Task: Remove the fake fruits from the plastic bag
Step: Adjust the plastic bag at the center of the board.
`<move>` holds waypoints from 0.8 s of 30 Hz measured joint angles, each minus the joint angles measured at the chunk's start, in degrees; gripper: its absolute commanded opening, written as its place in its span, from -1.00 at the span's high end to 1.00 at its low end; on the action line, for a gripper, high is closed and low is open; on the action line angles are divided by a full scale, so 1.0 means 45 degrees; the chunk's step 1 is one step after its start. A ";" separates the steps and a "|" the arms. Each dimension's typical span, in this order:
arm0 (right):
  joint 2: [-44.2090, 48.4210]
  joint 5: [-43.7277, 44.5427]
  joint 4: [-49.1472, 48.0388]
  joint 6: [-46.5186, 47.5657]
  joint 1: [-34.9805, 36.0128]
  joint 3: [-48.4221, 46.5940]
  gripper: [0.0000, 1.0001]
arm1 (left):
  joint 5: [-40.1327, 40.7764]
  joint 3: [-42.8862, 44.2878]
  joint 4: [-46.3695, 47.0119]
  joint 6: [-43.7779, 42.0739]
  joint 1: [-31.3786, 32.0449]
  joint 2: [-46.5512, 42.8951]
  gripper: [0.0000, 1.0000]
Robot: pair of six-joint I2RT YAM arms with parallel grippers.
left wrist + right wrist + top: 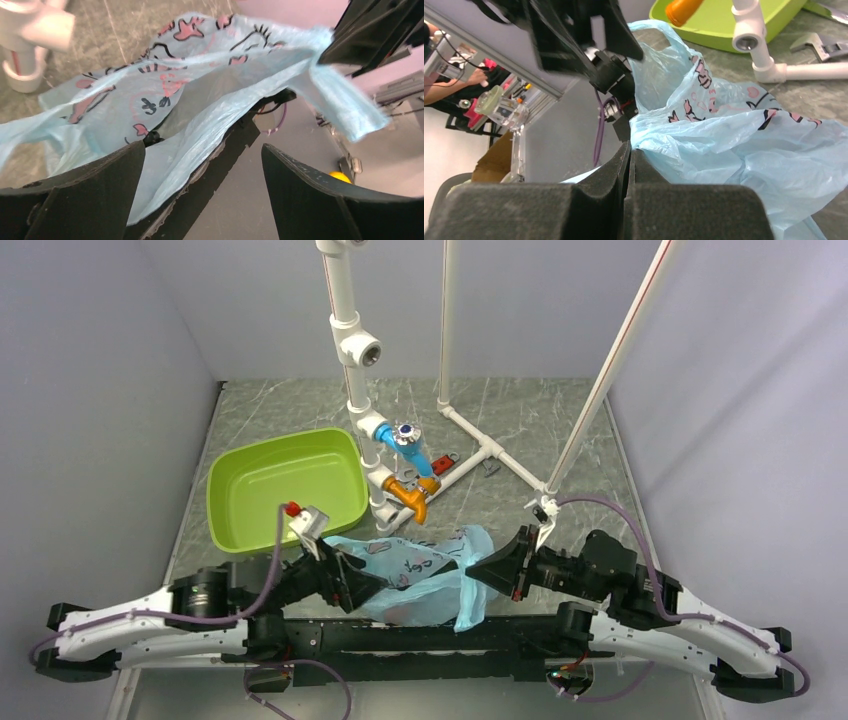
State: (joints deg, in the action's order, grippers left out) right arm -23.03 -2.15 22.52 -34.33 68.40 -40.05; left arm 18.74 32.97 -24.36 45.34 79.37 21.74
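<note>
Two grippers flank the plastic bag (430, 565) at the near edge of the table (520, 420): right gripper (630, 147) pinching its rim, left gripper (202, 149) gaping empty. We fear the film slipping free and the mouth collapsing over fake fruits we cannot see inside.

I find no legible text, label, brand or number in any view. The plastic bag (430, 565) carries pink-and-black motifs (186, 29). In the top view, some dark strokes resemble letters, but I cannot resolve them into a word.
</note>
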 measured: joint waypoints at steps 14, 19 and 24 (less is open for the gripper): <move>0.0359 0.0112 0.1768 0.0665 0.0000 -0.0073 1.00 | 0.3735 0.6295 -1.0006 0.2710 -0.0374 0.5173 -0.99; 0.0359 0.0024 0.1778 0.0777 0.0000 -0.0102 1.00 | 0.2866 0.5056 -0.9884 0.2429 -0.3089 0.6577 -0.46; 0.0379 0.0029 0.1836 0.0782 0.0000 -0.0102 1.00 | 0.1418 0.3002 -0.7499 0.1700 -0.3517 0.4498 -0.56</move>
State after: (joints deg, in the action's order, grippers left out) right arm -21.32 -2.02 30.79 -30.81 68.40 -40.51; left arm 25.12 46.48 -58.11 52.99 63.55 41.98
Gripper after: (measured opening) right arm 0.008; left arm 0.531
